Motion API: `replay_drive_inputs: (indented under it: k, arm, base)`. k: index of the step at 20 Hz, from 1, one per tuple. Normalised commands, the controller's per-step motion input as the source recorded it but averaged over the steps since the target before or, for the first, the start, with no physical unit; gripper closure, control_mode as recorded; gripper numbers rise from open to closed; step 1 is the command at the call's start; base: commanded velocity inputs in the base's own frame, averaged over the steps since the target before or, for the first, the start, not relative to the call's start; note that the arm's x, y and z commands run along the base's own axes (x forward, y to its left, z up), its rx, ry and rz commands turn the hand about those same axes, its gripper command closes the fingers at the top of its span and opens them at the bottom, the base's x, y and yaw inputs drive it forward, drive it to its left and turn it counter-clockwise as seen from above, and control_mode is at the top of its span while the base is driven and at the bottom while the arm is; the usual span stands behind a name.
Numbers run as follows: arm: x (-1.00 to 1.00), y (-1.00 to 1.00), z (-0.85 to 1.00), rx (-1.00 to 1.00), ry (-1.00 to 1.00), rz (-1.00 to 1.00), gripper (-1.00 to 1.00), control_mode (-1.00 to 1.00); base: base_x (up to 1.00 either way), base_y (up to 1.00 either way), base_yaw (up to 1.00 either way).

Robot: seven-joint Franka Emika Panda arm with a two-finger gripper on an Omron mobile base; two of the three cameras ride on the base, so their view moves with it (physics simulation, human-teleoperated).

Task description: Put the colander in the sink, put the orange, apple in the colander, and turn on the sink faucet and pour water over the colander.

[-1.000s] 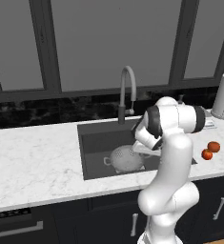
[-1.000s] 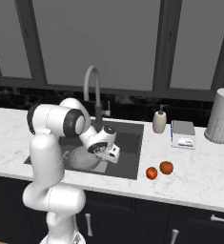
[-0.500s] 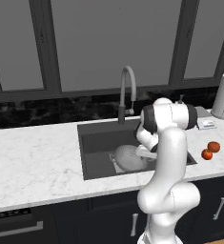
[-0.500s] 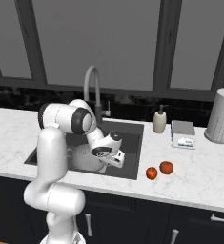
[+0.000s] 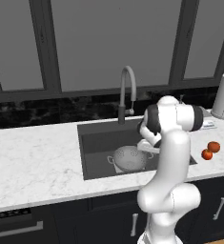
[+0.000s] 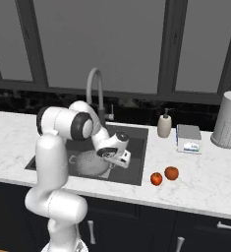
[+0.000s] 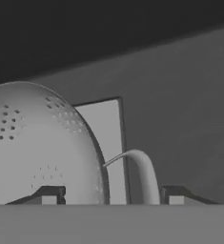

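Nearby, orange (image 6: 171, 173) and apple (image 6: 156, 178) beside sink (image 6: 136, 162).

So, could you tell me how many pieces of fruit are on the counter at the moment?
2. The orange and the apple sit side by side on the white marble counter, right of the sink. Neither is in the colander yet.

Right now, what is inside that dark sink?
The dark grey sink holds a grey perforated metal colander, open side up, over a paler square plate; the robot's arm hides the basin's right part.
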Motion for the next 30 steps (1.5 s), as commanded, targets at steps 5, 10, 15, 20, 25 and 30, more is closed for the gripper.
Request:
replay_drive_inputs:
  k: [5, 10, 15, 20, 25, 30]
  arm:
    - [-0.24, -0.10, 0.77, 0.00, -0.20, 0.00, -1.00, -1.00]
    - [-0.51, -0.34, 0.97, 0.00, -0.18, -0.06, -1.00, -1.00]
    - [-0.62, -0.45, 1.00, 0.00, -0.06, -0.16, -1.00, -1.00]
    - [-0.43, -0.37, 1.00, -0.01, 0.08, -0.21, -1.00, -1.00]
    - [-0.21, -0.41, 1.00, 0.02, 0.49, -0.23, -1.00, -1.00]
    - [-0.16, -0.74, 0.38, 0.03, 0.60, -0.29, -1.00, -1.00]
  base:
    - [0.00, 0.00, 0.00]
    - [0.00, 0.00, 0.00]
    - [0.00, 0.00, 0.00]
    - [0.00, 0.00, 0.00]
    - [0.00, 0.00, 0.00]
    - [0.00, 0.00, 0.00]
